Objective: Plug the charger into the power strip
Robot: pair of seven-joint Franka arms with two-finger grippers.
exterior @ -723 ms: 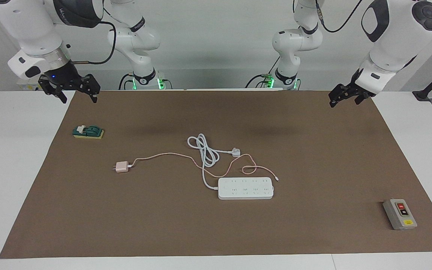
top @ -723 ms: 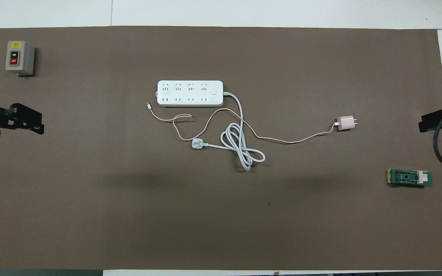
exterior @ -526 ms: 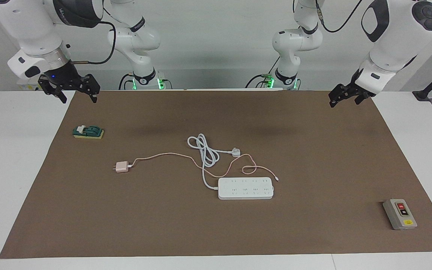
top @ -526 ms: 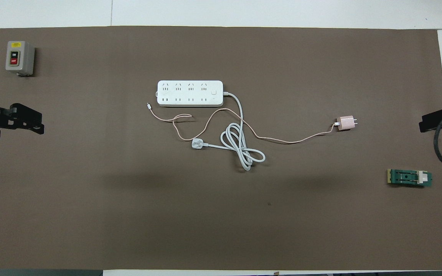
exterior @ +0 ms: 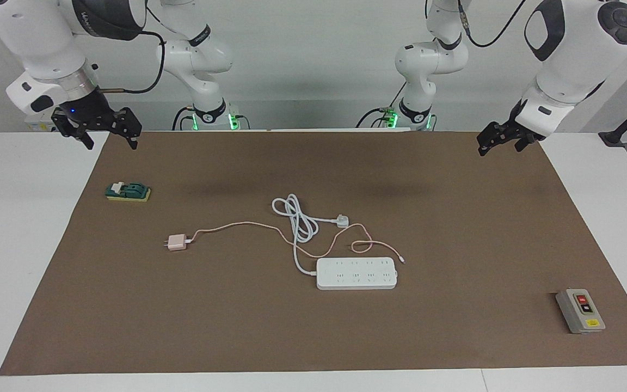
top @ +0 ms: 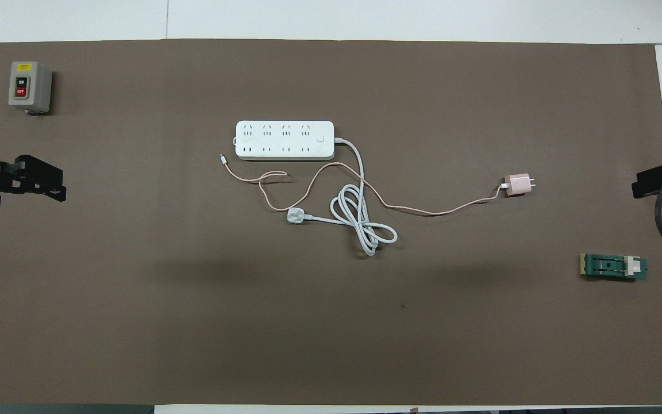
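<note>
comparing this moment with the half-second and more leading up to it, almost nothing on the tabletop had shifted: the charger lay flat on the brown mat, toward the right arm's end and a little nearer to the robots than the power strip, with its thin pink cable trailing across the mat and crossing the strip's thick white cord. the white three-pin plug sat just nearer to the robots than the strip. the one visible change was at the right hand, which had drifted slightly outward over the mat's corner at the robots' edge; its fingers were spread wide and grasped nothing. the left hand had not moved, waiting over the matching corner at its own end; whether its fingers were apart or closed could not be told. the green block and the grey button box sat untouched near the two ends.

for the task this meant little had begun: the charger was well apart from the strip and no socket was occupied. the right arm, being closer to the charger, looked the likelier one to fetch it, and the crossed cables could snag when the charger was carried over.
</note>
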